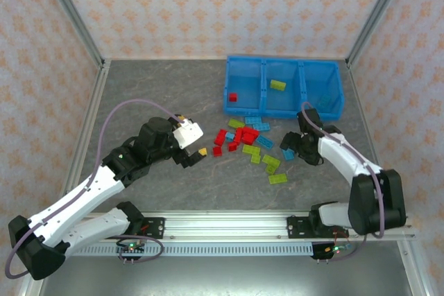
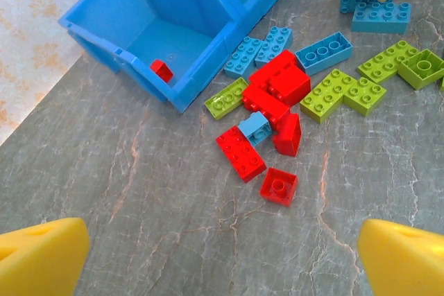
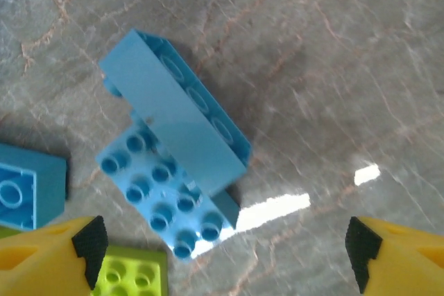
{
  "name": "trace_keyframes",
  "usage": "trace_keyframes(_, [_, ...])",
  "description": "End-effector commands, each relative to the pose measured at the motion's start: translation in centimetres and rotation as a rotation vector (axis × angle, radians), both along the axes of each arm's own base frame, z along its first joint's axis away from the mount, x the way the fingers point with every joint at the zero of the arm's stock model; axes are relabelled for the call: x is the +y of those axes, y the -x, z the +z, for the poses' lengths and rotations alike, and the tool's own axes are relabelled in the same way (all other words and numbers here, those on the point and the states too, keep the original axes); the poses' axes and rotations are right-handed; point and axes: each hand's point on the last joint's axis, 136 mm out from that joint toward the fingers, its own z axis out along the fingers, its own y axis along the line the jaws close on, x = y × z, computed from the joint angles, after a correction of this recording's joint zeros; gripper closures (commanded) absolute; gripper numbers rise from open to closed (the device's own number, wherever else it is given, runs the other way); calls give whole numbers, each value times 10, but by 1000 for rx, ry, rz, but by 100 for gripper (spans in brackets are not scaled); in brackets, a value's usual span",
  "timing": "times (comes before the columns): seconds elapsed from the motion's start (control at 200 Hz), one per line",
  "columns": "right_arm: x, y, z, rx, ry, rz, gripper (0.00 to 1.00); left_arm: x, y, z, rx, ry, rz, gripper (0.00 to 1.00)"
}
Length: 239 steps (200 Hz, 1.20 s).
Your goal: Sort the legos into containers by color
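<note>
The legos lie loose in front of the blue containers [image 1: 284,111]: red ones [image 1: 244,135], green ones [image 1: 272,163] and light blue ones [image 1: 258,124]. One red brick [image 1: 233,97] sits in the left compartment and a green one [image 1: 277,85] in the middle. My left gripper [image 1: 196,155] hovers open left of the pile, with a red square brick [image 2: 278,186] ahead of its yellow fingertips [image 2: 41,258]. My right gripper [image 3: 222,254] is open above two light blue bricks, one tipped on its side [image 3: 173,119] across a studded one [image 3: 163,202]. Nothing is held.
The bin [image 2: 149,29] stands at the back right near the metal frame post [image 1: 371,12]. A further blue brick [image 3: 28,185] and a green one [image 3: 135,275] lie beside the right gripper's left finger. Bare grey tabletop [image 1: 152,88] stretches to the left.
</note>
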Motion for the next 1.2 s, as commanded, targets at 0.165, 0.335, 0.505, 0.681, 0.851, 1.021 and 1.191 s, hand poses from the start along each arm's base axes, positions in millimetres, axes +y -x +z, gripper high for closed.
trace_keyframes(0.165, [-7,-53,-1,-75,97,53,11,3,-2,11,-11,16,12,0])
trace_keyframes(0.335, [-3,-51,-22,3,71,66,24,1,-1,9,1,18,5,0])
trace_keyframes(0.505, [-6,-43,-29,19,78,40,47,1,-2,9,0,17,8,0])
trace_keyframes(0.681, [-22,-42,-7,-42,139,-20,64,1,-1,9,4,17,6,0])
trace_keyframes(0.851, [-26,-53,50,-193,137,-53,78,1,-2,10,-1,18,9,0])
trace_keyframes(1.021, [-45,-88,146,-437,227,-86,84,-1,-1,9,10,19,0,0])
trace_keyframes(1.191, [-80,-139,200,-522,311,-133,84,0,-2,10,4,18,5,0])
